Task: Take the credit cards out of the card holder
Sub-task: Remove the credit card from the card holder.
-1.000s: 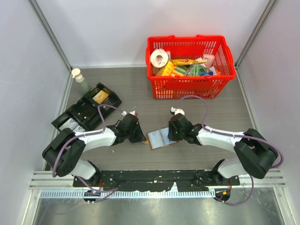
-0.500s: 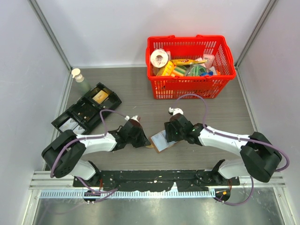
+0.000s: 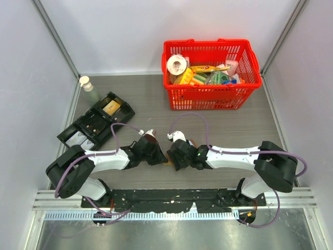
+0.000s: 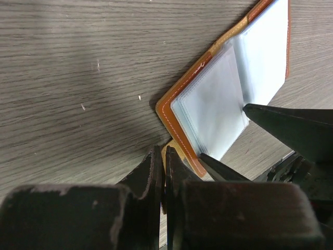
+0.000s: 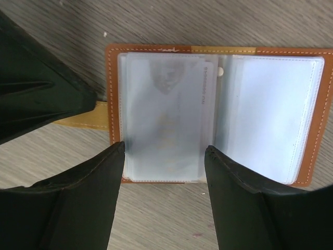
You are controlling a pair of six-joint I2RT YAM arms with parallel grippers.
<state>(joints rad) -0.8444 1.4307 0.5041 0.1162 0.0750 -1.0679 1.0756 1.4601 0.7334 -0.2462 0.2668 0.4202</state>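
Note:
The card holder (image 5: pixel 260 109) lies open on the table, brown leather outside, with pale clear sleeves inside. A card (image 5: pixel 166 114) shows faintly through the left sleeve. My left gripper (image 4: pixel 164 156) is shut on the holder's tan closing tab (image 5: pixel 83 117) at its left edge. My right gripper (image 5: pixel 165 151) is open, with its fingers on either side of the left sleeve stack at its near edge. In the top view both grippers meet over the holder (image 3: pixel 167 163), which is almost hidden there.
A red basket (image 3: pixel 210 73) full of items stands at the back right. A black compartmented tray (image 3: pixel 96 125) lies at the left, with a small bottle (image 3: pixel 86 83) behind it.
My right gripper has moved left over the open holder and now covers it in the top view. My left gripper has shifted slightly right, still on the tab.

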